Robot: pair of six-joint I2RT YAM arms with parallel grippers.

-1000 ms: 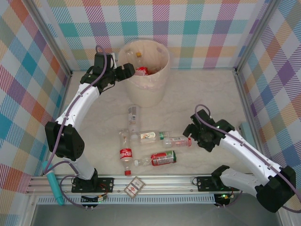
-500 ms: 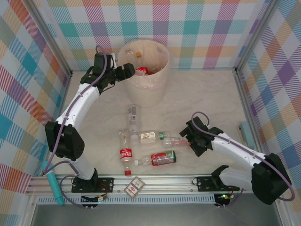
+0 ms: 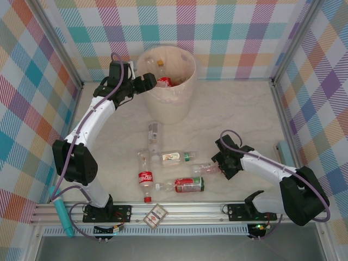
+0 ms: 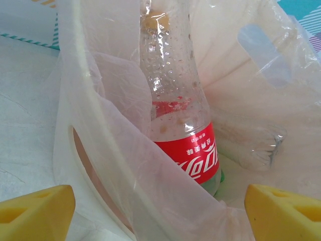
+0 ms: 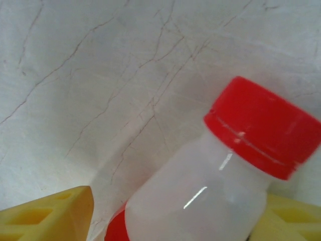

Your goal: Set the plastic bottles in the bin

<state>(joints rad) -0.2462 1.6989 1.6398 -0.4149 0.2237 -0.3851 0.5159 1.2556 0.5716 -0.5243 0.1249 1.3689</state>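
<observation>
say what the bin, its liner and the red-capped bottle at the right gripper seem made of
Bin: probably rigid plastic, matte beige, smooth wall. Liner: thin translucent plastic film, crinkled. Bottle: clear glossy plastic, bright highlight; its cap opaque red plastic, moulded seam.

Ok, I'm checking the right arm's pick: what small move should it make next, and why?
Probably close the right gripper: its yellow fingers straddle the red-capped bottle lying on the table, with a gap showing beside one finger, so it does not look clamped yet.
</observation>
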